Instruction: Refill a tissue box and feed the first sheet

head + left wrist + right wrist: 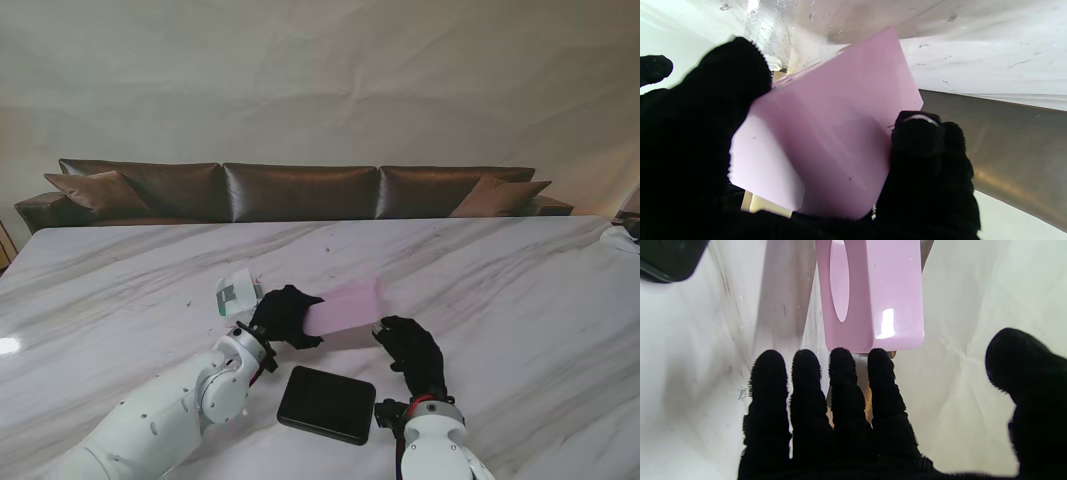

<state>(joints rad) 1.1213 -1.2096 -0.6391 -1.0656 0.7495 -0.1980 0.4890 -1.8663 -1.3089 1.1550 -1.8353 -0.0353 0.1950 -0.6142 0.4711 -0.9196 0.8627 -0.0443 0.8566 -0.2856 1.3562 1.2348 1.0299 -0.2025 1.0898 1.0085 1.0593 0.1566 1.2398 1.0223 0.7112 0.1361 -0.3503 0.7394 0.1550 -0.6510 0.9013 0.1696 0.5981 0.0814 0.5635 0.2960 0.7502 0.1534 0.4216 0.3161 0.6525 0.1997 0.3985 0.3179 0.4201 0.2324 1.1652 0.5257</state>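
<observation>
Marble table [520, 300], sofa behind. L hand [285, 315] grips pink box [345, 305]; R hand [412, 352] open, empty. Steady box w/ R before flipping.

The stand camera looked down across the counter [500, 290] toward a sofa [300, 190]. Each wrist camera sat close behind its fingers, the left inverted, the right turned sideways. All three views shared the pink box [345, 305] [826, 140] [873, 296].

No legible text, brand, number or sign appears in any view. The tissue pack [237, 293] carries green and white print — too small and blurred to read. The pink tissue box [343, 306] is unmarked.
</observation>
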